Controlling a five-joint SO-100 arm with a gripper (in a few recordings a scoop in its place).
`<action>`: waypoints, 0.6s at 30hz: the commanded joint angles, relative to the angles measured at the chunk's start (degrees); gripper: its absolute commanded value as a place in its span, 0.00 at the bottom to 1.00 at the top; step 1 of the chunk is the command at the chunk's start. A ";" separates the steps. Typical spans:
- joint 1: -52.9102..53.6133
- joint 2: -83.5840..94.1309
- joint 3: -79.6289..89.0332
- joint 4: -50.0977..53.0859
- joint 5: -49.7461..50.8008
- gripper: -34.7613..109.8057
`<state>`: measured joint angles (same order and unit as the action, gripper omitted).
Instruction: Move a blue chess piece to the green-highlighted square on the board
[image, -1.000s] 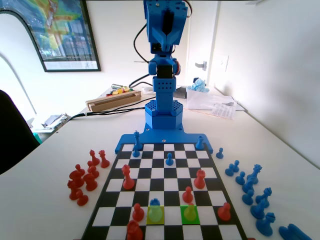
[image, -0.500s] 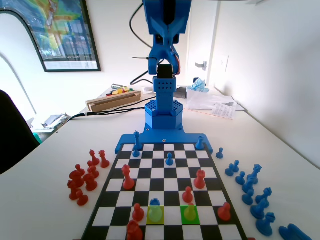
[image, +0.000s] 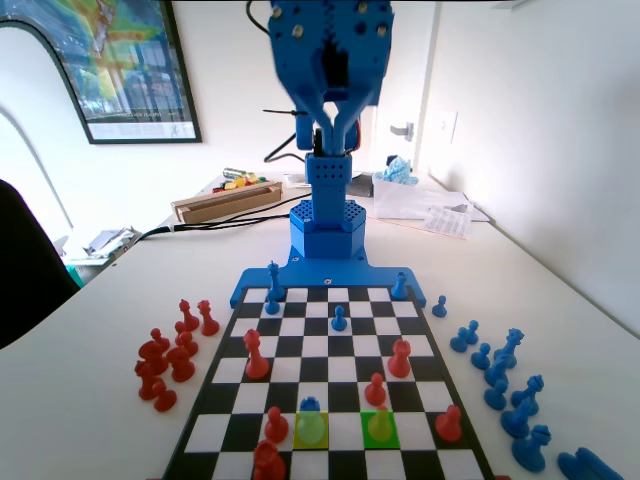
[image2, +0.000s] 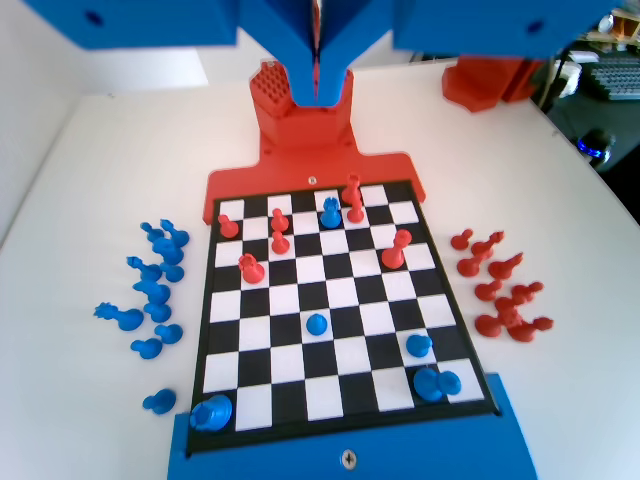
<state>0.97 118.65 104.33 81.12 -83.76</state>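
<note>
The blue chess piece (image: 310, 405) (image2: 331, 212), squat with a notched flat top, stands on the lime square at the near end of the board (image: 330, 372) in the fixed view. Two columns to its right lies the green-highlighted square (image: 367, 441), with a red pawn (image: 379, 422) (image2: 279, 218) standing on it. My gripper (image: 335, 128) (image2: 318, 70) hangs high over the board's far end by the arm's base, far from both. Its jaws are pressed together with nothing between them.
Red pieces (image: 256, 355) (image: 399, 357) and blue pieces (image: 339, 318) (image: 273, 290) stand about the board. In the fixed view, captured red pieces (image: 165, 362) cluster off its left side and blue ones (image: 500, 375) off its right.
The arm's upper part has swung down and toward the fixed camera, so the gripper head looks larger. No piece has moved.
</note>
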 joint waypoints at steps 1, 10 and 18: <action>0.00 -6.50 -6.24 -1.32 1.85 0.25; -2.29 -27.69 -18.37 -4.92 7.56 0.25; -6.24 -39.20 -26.81 -9.49 13.10 0.25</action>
<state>-3.16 79.54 82.53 72.95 -71.98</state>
